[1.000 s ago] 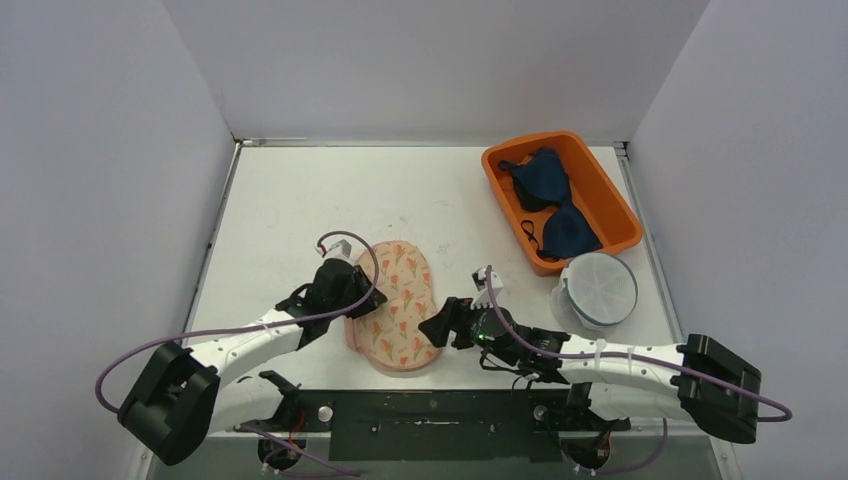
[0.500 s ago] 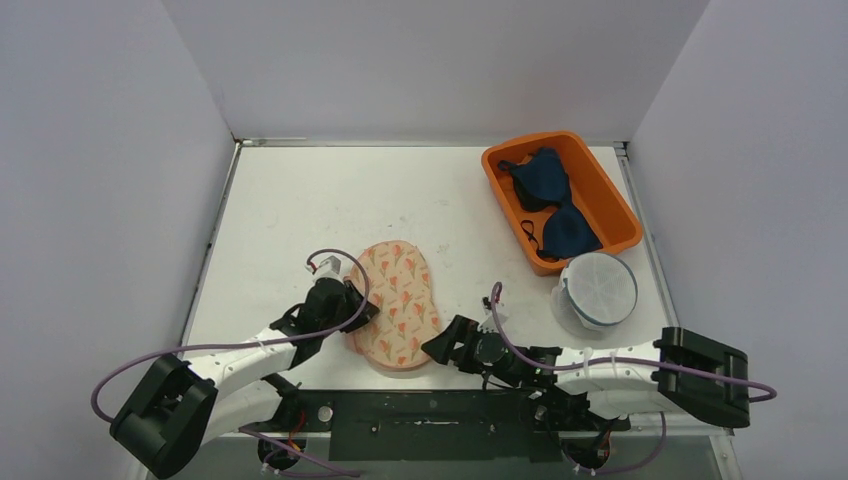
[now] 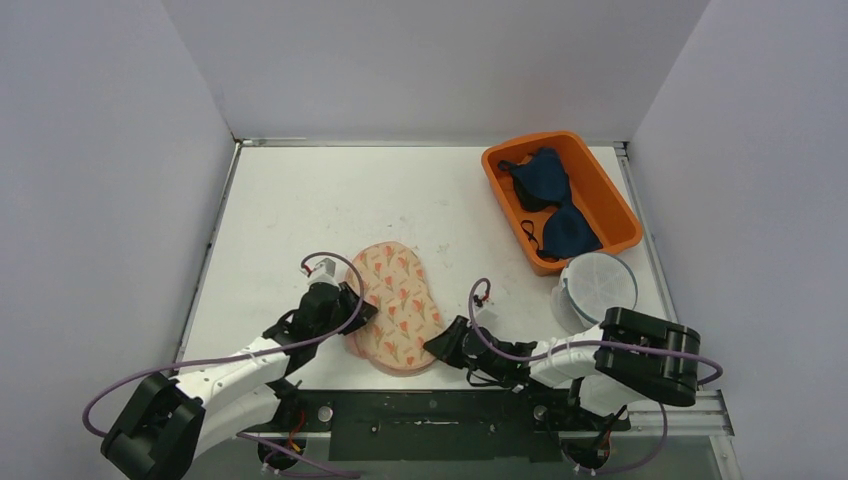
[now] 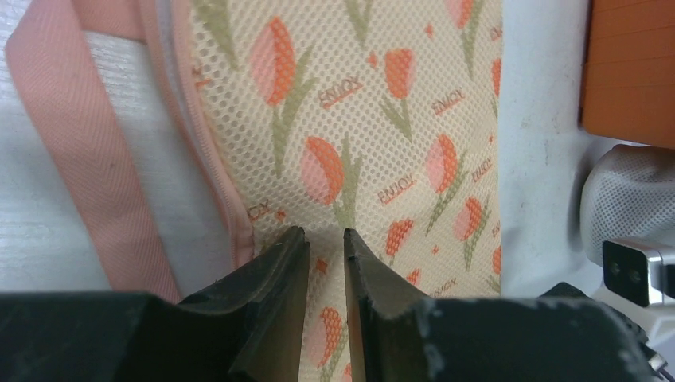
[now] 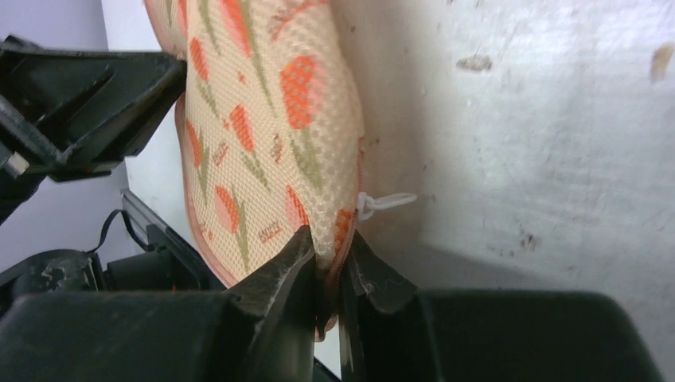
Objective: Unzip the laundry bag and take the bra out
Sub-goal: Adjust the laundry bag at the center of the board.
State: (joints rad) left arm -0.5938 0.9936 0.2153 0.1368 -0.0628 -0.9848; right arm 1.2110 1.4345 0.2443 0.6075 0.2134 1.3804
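By the table's near edge, the right gripper is clamped on the near right hem of the tulip-print laundry bag. The left gripper is empty, just above the mesh on the bag's left side, and the bag lies between the two. Farther back, at the far right corner, an orange bin holds dark blue garments.

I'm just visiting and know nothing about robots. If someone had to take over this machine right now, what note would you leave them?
Left gripper: fingers nearly shut, empty, just above the mesh of the flowered laundry bag, on its left side.
Right gripper: fingers shut on the bag's near right edge, beside a small white cord loop.
The bag lies on the table close to the arms. The orange bin at the far right holds dark blue bras; a white mesh pouch sits just in front of it.
Done: the right arm has hold of the bag.
Left: no opening shows in the bag, so unzipping it and taking the bra out both appear to remain.
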